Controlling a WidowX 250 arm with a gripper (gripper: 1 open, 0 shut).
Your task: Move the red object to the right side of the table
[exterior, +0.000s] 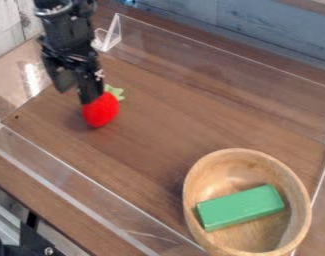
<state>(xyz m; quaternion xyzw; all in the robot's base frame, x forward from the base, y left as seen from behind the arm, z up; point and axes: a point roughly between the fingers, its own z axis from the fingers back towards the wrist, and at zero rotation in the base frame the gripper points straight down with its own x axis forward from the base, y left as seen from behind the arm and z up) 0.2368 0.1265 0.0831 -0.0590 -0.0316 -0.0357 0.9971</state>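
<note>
From the camera, the red object [102, 110] lies at the table's [192, 120] left, near the clear wall [85, 195]. The gripper [71, 88] hangs just beside it, jaws apart, holding nothing. Bare wood stretches rightward to the wooden bowl [248, 205] holding a green block [240, 208].

Low clear acrylic walls [71, 195] fence the scene, catching pale glare from soft, even light. Beyond the far left corner stands a whitish planked wall [5, 25]. Dark cables and hardware show at the lower left.
</note>
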